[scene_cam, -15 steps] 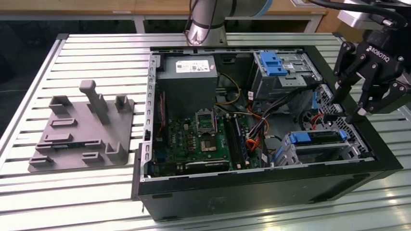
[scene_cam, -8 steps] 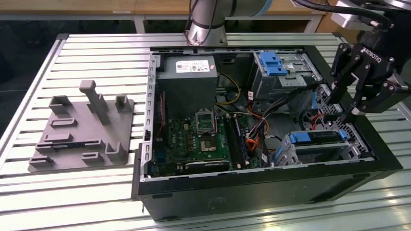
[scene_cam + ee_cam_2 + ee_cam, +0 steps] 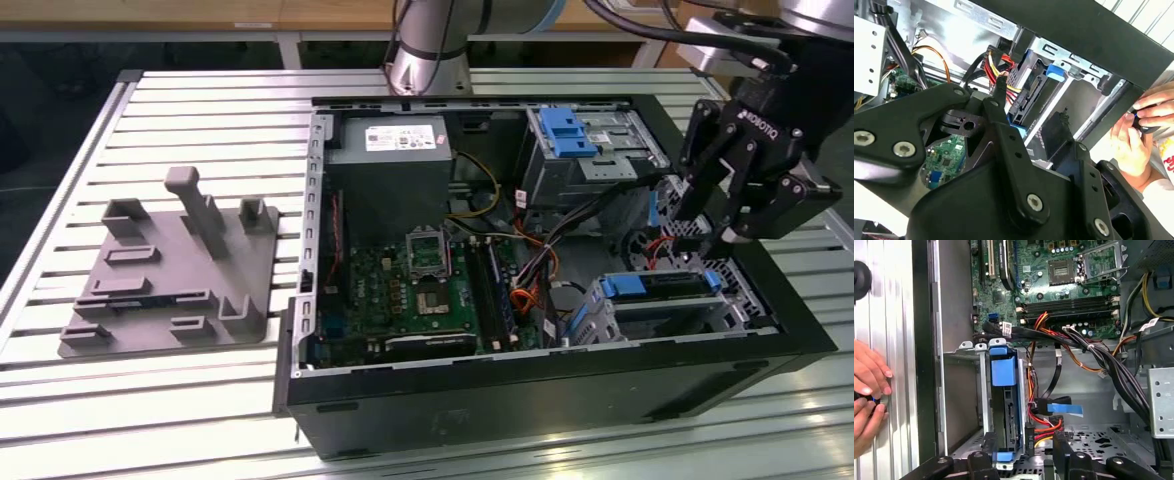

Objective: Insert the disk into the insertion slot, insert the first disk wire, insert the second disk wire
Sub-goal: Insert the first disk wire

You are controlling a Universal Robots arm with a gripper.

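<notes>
The disk (image 3: pixel 657 285) sits inside the insertion slot (image 3: pixel 674 318), in the computer case's (image 3: pixel 534 385) near corner toward the exterior view's right. The tool (image 3: pixel 714 238) hangs just above it. Its fingers are spread wide and grip nothing, straddling the disk's end and a black wire plug (image 3: pixel 1029 435) in the first wrist view.

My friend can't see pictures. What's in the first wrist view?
The disk in its blue carrier sits in the metal insertion slot inside an open computer case. Cables run between it and the green motherboard, and a person's hands rest outside it.
</notes>
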